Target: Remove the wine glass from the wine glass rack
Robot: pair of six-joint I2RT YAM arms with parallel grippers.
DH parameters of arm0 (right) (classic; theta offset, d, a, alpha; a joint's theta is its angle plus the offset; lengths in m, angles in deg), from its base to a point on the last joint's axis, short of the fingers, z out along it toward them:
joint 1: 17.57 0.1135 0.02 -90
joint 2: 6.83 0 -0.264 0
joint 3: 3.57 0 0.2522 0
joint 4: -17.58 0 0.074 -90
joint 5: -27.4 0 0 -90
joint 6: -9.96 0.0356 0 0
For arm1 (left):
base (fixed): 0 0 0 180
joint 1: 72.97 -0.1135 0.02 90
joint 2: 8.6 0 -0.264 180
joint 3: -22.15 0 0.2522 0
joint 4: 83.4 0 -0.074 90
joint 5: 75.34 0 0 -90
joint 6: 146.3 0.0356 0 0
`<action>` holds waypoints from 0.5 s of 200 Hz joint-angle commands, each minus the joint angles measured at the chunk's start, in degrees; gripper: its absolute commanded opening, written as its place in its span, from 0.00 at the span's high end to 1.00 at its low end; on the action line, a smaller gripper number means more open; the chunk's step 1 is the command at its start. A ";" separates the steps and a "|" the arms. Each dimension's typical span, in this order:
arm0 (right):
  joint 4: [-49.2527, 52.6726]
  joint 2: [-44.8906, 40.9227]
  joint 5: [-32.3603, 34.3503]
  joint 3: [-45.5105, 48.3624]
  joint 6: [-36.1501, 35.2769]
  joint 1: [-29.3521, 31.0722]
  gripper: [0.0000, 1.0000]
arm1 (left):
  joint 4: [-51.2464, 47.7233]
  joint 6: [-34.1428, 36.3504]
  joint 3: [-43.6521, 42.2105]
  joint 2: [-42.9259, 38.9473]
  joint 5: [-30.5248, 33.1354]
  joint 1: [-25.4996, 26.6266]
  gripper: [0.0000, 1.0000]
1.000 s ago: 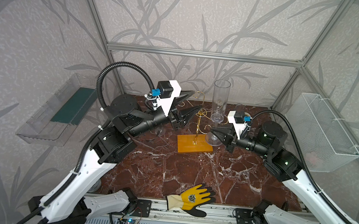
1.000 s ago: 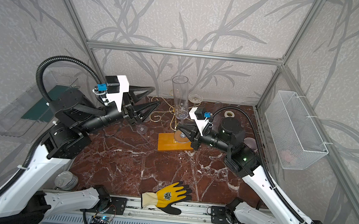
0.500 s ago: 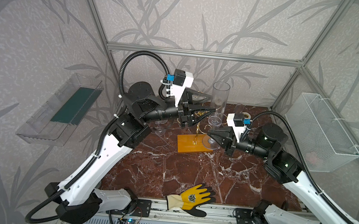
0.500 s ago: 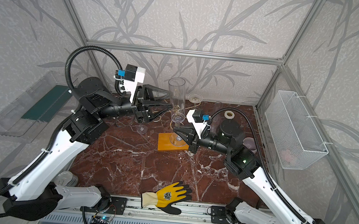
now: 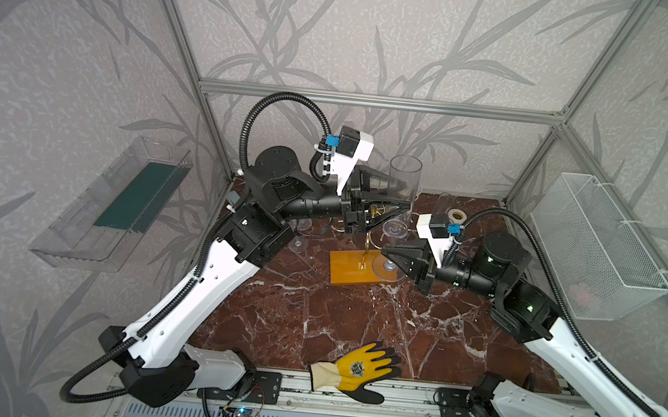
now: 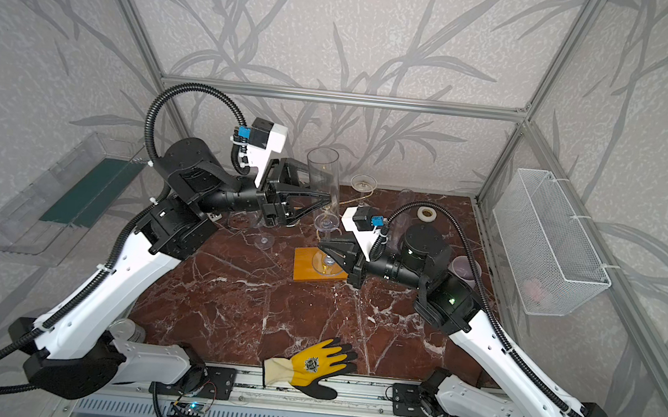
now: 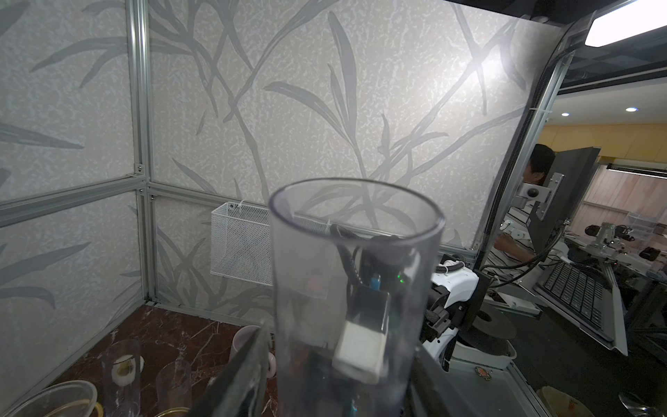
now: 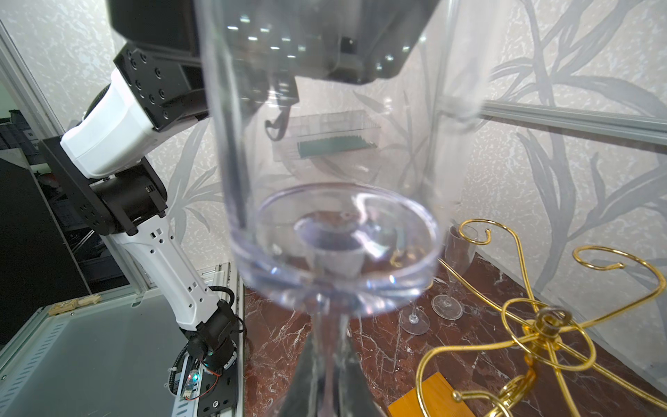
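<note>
Table: the red-brown marble tabletop (image 5: 313,320) lies bare from the rack forward to a yellow work glove (image 5: 354,368) on the front edge. I judge this the widest room for a set-down.
Rack: the gold wire wine glass rack on an orange wooden base (image 5: 349,267) stands mid-table, towards the back. Its curled arms spread outward and are the edges to stay clear of.
Glass: the tall clear wine glass with a straight-sided bowl (image 5: 403,183) is upright just beside the rack's post, with its foot over the base's right edge. Whether the foot rests there cannot be told. In the right wrist view no arm hooks the stem, though one curl sits close behind the bowl.
Right gripper (image 5: 387,255): pinched on the stem below the bowl, probably to carry the weight low.
Left gripper (image 5: 400,191): fingers spread either side of the bowl, likely to steady the tall top. Whether they touch it is unclear.
Spare clear glasses (image 5: 300,239): these stand towards the back on both sides of the rack, so the way out looks to be forward.
</note>
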 commanded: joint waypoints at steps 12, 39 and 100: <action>0.35 0.62 0.51 -1.99 -2.42 1.26 1.00 | 3.37 -2.03 1.62 0.88 -1.95 -0.26 0.43; 0.51 0.71 0.99 -1.99 -2.59 1.59 1.00 | 3.82 -2.07 1.37 0.95 -2.38 -0.29 0.55; -0.27 0.22 2.96 -1.67 -2.55 1.96 0.70 | 4.53 -0.98 -2.34 -1.97 -0.23 -0.26 0.76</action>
